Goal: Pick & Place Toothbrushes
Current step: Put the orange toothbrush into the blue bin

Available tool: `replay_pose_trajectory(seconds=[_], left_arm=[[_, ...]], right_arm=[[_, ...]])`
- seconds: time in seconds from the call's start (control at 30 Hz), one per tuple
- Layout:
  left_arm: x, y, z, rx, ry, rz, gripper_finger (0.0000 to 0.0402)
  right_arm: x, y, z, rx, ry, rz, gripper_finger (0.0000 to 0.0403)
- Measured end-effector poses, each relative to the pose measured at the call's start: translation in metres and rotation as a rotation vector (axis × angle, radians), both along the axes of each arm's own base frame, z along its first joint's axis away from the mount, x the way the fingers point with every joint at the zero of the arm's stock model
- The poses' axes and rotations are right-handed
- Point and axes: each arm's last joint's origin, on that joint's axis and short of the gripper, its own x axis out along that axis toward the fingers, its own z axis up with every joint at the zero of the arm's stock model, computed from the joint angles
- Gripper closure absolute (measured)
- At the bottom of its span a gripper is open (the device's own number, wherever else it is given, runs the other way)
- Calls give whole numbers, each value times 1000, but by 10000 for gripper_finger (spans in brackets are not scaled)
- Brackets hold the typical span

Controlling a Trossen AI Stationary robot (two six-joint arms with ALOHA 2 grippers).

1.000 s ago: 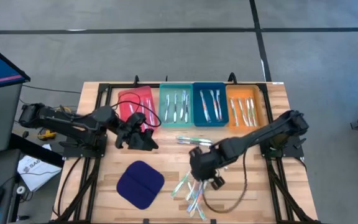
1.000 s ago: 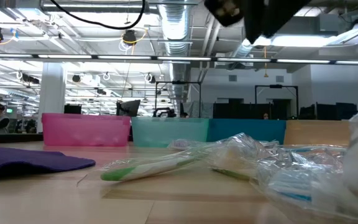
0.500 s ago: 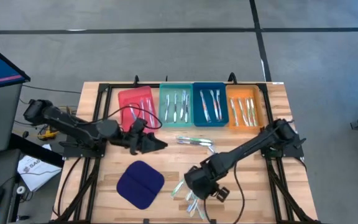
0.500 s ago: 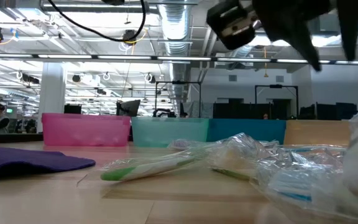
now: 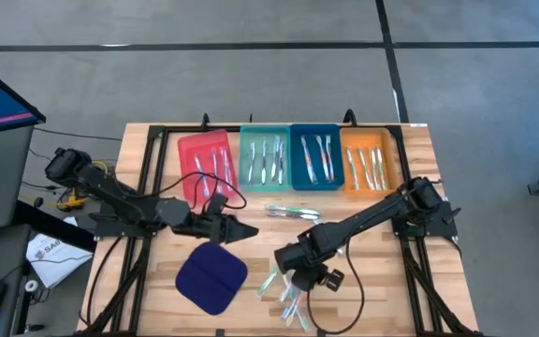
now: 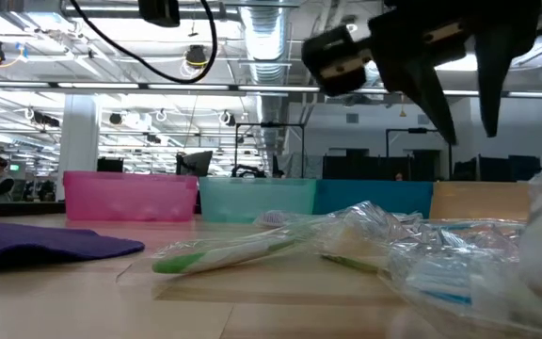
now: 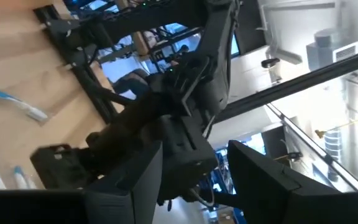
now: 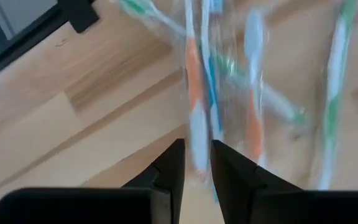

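Observation:
A pile of wrapped toothbrushes [image 5: 286,292] lies at the table's near middle, showing as clear wrappers [image 6: 374,240] in the low view. My right gripper [image 5: 296,275] hangs over the pile pointing down, slightly open and holding nothing; the low view shows it [image 6: 464,118] well above the table. Through its gap, orange, blue and green brushes [image 8: 194,74] lie on the wood. My left gripper [image 5: 249,227] points level toward the table's right, open and holding nothing [image 7: 194,186], left of two loose toothbrushes [image 5: 293,213]. More toothbrushes lie in the four trays.
Red [image 5: 204,159], teal [image 5: 265,157], blue [image 5: 314,157] and orange [image 5: 371,161] trays stand in a row along the far edge. A dark blue pad [image 5: 211,277] lies near left of the pile. Bare wood shows between the trays and the pile.
My left gripper has left the red tray, going toward the near edge and the table's middle while sinking, and has turned to point right. My right gripper has sunk toward the toothbrush pile and rolled. The toothbrushes have not moved.

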Motion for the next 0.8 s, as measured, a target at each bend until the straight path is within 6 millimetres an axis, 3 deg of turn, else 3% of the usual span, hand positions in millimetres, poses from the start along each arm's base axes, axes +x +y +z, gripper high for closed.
replay_pose_trajectory(seconds=[0.2,0.43,0.57,0.8], left_arm=[[-5,-7,9,37,-85,-10,224],[-16,-24,21,96,-207,-61,224],[-19,-29,21,92,-203,-62,224],[-19,-29,21,89,-202,-52,224]], right_arm=[[4,3,0,-7,-84,69,330],[16,-2,-25,-2,-37,32,319],[17,-9,-30,25,11,5,276],[21,-16,-25,4,-32,-2,154]])
